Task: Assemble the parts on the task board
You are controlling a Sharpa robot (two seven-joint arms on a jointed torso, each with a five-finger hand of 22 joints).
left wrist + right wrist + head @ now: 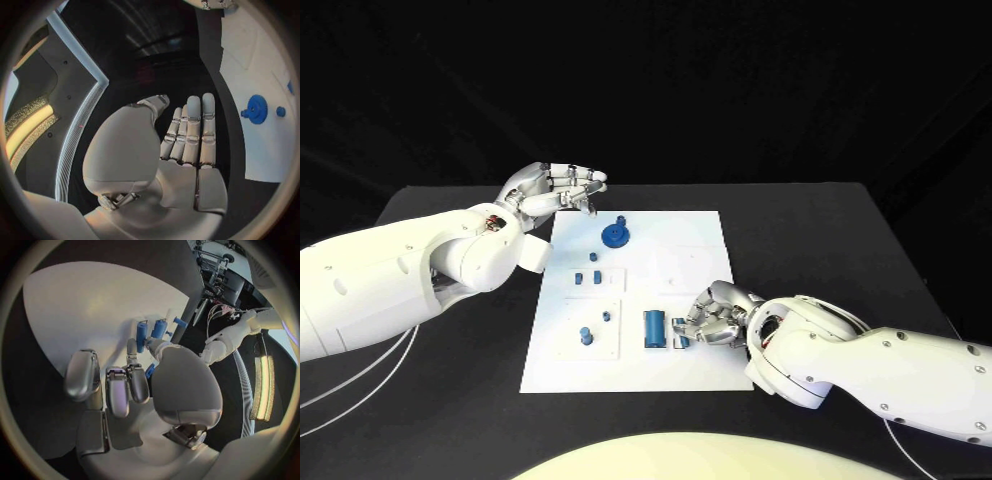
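Black table, white task board: right hand curled beside the blue cylinder, grip unclear, should seat it squarely; left hand hovers open, empty.

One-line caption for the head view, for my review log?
Right hand works at a blue cylinder on the task board; left hand hovers beyond.

Bare task board right of blue gear; left hand beyond its far-left corner.
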